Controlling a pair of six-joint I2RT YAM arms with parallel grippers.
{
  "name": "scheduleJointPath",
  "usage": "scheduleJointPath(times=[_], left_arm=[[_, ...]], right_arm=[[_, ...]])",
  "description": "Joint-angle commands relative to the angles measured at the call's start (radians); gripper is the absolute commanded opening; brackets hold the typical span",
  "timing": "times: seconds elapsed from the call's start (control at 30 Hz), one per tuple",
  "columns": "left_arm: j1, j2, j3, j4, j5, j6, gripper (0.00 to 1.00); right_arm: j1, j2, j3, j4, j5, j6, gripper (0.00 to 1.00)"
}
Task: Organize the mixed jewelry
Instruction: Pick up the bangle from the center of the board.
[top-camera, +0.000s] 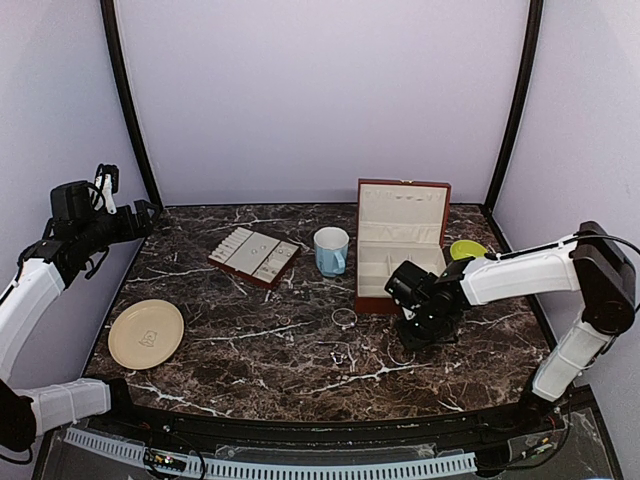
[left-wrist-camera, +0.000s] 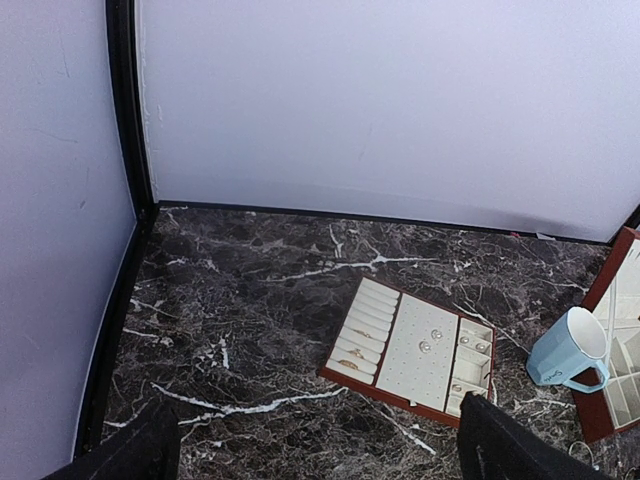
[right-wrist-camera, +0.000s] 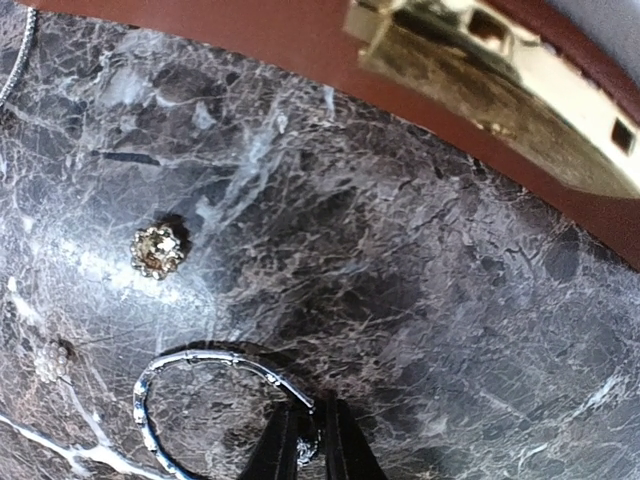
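My right gripper (top-camera: 418, 332) is down on the marble just in front of the red-brown box (top-camera: 400, 250). In the right wrist view its fingertips (right-wrist-camera: 285, 450) are pinched on the wire of a thin silvery bangle (right-wrist-camera: 170, 375) lying on the table. A small stud (right-wrist-camera: 158, 250), a tiny pearl cluster (right-wrist-camera: 52, 360) and a bit of chain (right-wrist-camera: 20, 50) lie nearby. Another bangle (top-camera: 344, 317) and small loose pieces (top-camera: 345, 355) lie mid-table. My left gripper (left-wrist-camera: 320, 462) is open, empty and raised high at the far left (top-camera: 138, 215). The cream slotted tray (left-wrist-camera: 410, 350) holds a few rings and studs.
A light-blue mug (top-camera: 331, 250) stands between tray and box. A cream plate (top-camera: 146, 333) lies front left, and a green bowl (top-camera: 467, 249) sits right of the box. The box's brass clasp (right-wrist-camera: 480, 90) is close above my right fingers. Walls enclose the table on three sides.
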Motion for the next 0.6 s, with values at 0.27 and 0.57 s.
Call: scheduleJointPath(times=[0.27,0.57], left_arm=[[0.003,-0.019,-0.013,0.007,0.001,-0.001,0.99],[0.003,-0.024,-0.015,0.009,-0.012,0.002,0.99]], right_arm=[[0.032,-0.008,0.021,-0.035,0.08,0.051,0.0],[0.01,-0.113,0.075,-0.052,0.086,0.048,0.0]])
